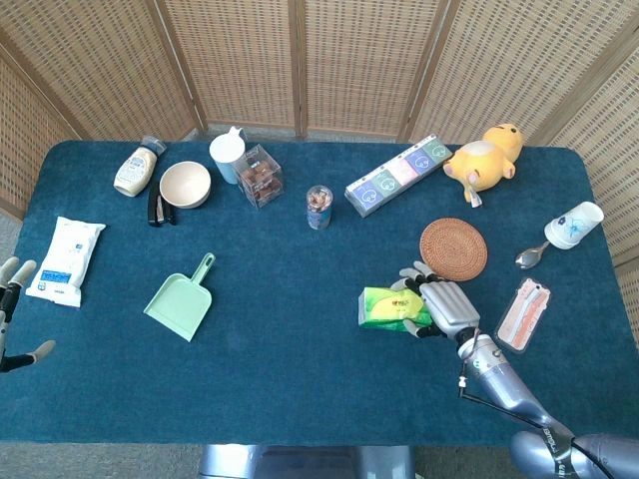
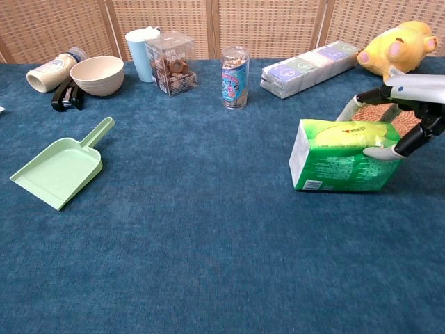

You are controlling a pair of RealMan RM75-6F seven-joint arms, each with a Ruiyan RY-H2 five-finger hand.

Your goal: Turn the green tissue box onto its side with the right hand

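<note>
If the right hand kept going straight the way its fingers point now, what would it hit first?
It already has it: the right hand grips the green tissue box, its fingers pointing left across the table. Beyond the box that line looks free over bare blue cloth, though depth is uncertain.

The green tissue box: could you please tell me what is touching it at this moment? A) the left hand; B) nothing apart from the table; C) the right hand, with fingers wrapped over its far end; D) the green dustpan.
C: the right hand has its fingers behind the back and a thumb on the front of the green tissue box, which is tipping up; the left hand is far off at the table's other edge.
</note>
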